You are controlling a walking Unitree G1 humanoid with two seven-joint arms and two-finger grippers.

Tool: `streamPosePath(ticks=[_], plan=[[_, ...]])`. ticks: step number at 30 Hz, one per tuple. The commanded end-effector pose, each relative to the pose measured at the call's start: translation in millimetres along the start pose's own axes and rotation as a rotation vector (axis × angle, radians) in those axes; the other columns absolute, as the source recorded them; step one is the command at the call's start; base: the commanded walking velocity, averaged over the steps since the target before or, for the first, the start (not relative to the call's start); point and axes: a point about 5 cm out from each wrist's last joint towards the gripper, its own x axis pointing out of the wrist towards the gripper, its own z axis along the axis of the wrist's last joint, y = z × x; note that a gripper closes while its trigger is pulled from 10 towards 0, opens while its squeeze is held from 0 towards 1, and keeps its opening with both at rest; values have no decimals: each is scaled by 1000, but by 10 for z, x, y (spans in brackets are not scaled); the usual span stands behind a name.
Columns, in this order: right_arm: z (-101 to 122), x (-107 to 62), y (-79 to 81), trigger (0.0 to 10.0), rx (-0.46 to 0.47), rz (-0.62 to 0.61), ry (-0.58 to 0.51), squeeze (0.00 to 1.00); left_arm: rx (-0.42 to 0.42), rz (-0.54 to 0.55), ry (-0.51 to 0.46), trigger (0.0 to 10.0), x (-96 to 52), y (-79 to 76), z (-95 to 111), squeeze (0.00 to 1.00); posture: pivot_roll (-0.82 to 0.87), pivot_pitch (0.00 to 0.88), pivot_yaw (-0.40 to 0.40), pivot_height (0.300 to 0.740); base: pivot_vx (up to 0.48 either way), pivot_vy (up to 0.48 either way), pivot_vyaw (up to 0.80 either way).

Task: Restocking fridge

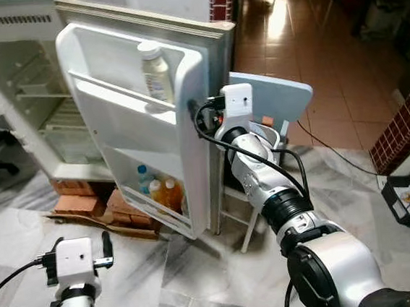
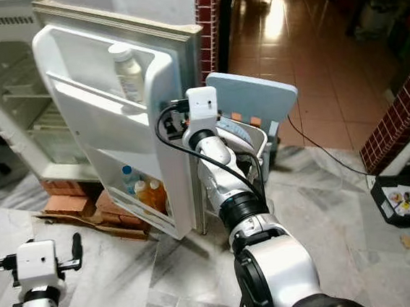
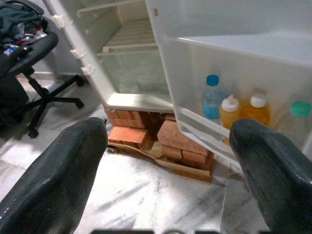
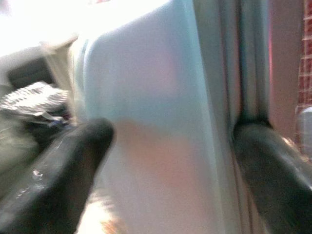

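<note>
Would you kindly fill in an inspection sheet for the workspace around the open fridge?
Surface: marble floor, bare.
Job's things: fridge door open; white bottle on upper door shelf; blue-capped bottle and two orange bottles on bottom shelf.
Clutter: bricks under fridge; blue chair behind door.
Grippers: right gripper open around the door's edge; left gripper open, low, empty.
Cables: black cable on floor.
Surroundings: office chair, brick wall.
</note>
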Motion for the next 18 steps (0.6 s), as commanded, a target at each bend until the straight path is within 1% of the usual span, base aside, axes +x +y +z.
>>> streamPosePath(ticks=[1, 3, 4, 5, 7, 8, 10, 11, 12, 13, 14, 15, 16, 18], plan=[[233, 90, 830, 10000, 101, 453, -115, 0, 1, 5, 3, 10000, -1, 2, 4, 0, 111, 50, -25, 740, 0, 0, 0], [293, -97, 903, 10000, 165, 608, -114, 0, -1, 5, 3, 10000, -2, 1, 2, 0, 111, 52, -25, 740, 0, 0, 0], [342, -287, 942, 10000, 207, 740, -101, 0, -2, 4, 3, 10000, -5, 3, 0, 0, 111, 53, -24, 740, 0, 0, 0], [350, -324, 949, 10000, 215, 768, -97, 0, -2, 4, 3, 10000, -7, 3, 0, 0, 111, 53, -24, 740, 0, 0, 0], [390, -431, 880, 10000, 277, 801, -79, 0, -2, 5, 3, 10000, -10, 10, -4, 0, 108, 54, -22, 740, 0, 0, 0], [380, -516, 778, 10000, 284, 806, -52, 0, -1, 5, 5, 10000, -11, 15, -9, 0, 106, 54, -20, 740, 0, 0, 0], [290, -567, 633, 10000, 238, 780, -5, 0, 0, 5, 8, 10000, -11, 20, -14, 0, 102, 55, -17, 740, 0, 0, 0], [166, -609, 465, 10000, 186, 730, 57, 0, 2, 3, 10, 10000, -8, 20, -18, 0, 101, 55, -14, 740, 0, 0, 0], [166, -609, 465, 10000, 186, 730, 57, 0, 2, 3, 10, 10000, -8, 20, -18, 0, 101, 55, -14, 740, 0, 0, 0], [130, -623, 418, 10000, 169, 715, 74, 0, 3, 3, 10, 10000, -7, 20, -19, 0, 101, 55, -14, 740, 0, 0, 0], [75, -693, 342, 10000, 140, 707, 120, 0, 5, 1, 10, 10000, -5, 25, -19, 0, 100, 55, -8, 740, 0, 0, 0], [75, -693, 342, 10000, 140, 707, 120, 0, 5, 1, 10, 10000, -5, 25, -19, 0, 100, 55, -8, 740, 0, 0, 0], [10, -808, 257, 10000, 102, 702, 177, 0, 7, -1, 6, 10000, -2, 30, -15, 0, 100, 55, -8, 740, 0, 0, 0], [-66, -891, 165, 10000, 51, 666, 237, 0, 10, -1, -3, 10000, 2, 34, -5, 0, 100, 55, -8, 740, 0, 0, 0]])
